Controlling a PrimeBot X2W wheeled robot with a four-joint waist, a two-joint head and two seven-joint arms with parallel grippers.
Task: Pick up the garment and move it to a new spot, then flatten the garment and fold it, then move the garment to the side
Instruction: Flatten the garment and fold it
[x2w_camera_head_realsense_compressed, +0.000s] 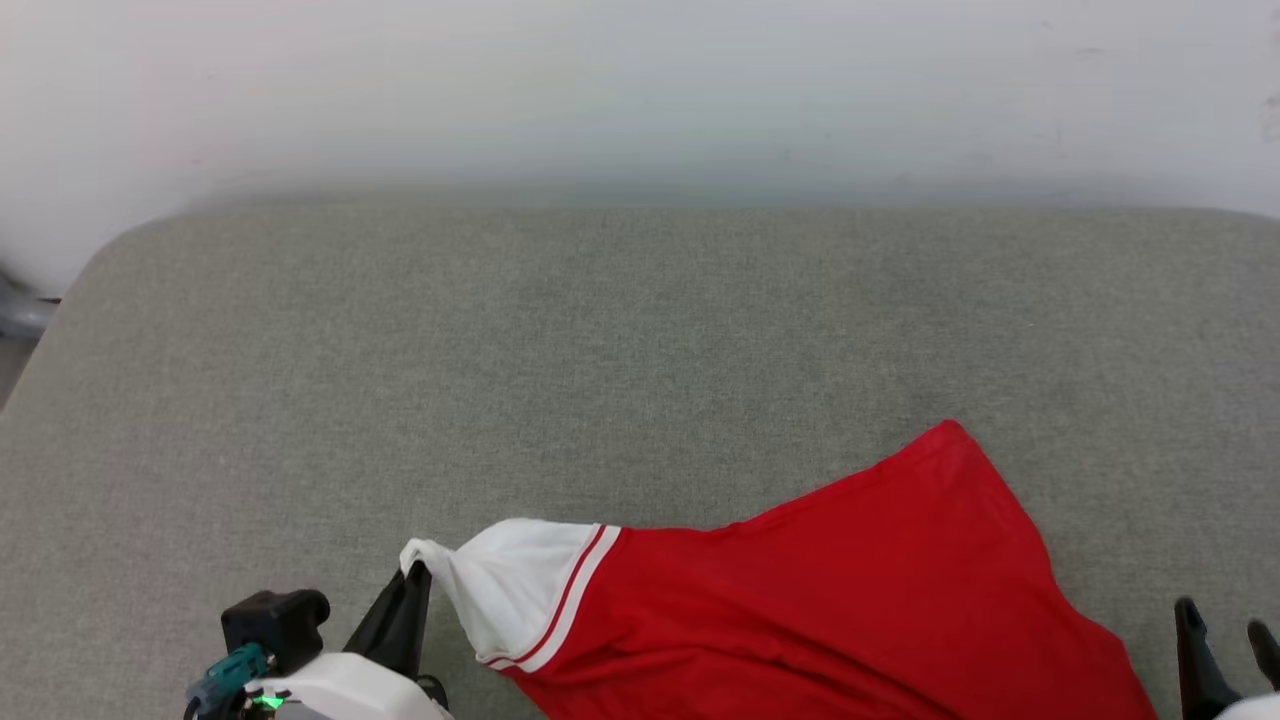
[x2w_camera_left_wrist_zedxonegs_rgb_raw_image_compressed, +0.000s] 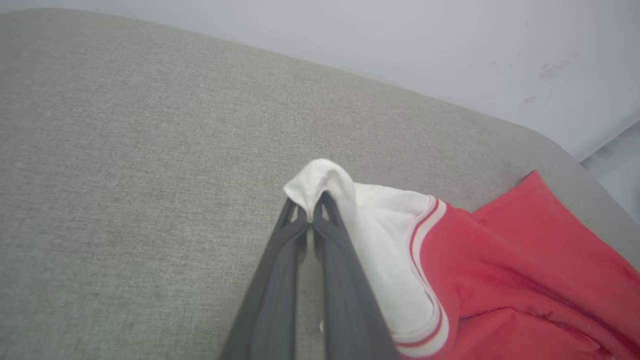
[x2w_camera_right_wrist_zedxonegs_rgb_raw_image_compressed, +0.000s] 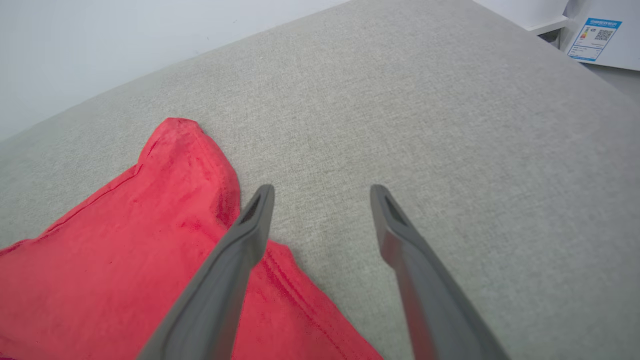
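On the grey fabric surface, the left pincer is closed tight on the white sleeve of the red shirt; the right pincer stands wide open, empty.

Indoor room, possibly domestic, grey upholstered surface, plain white wall, energy-label sticker

The garment was soft red cloth, matt, with a faintly napped face in the right wrist view. Its white sleeve looked a smoother knit. The cushion beneath was coarse grey woven fabric, also matt. The fingers of the left gripper and right gripper were dark and matt, probably plastic or rubber. The wall was smooth, dull paint.
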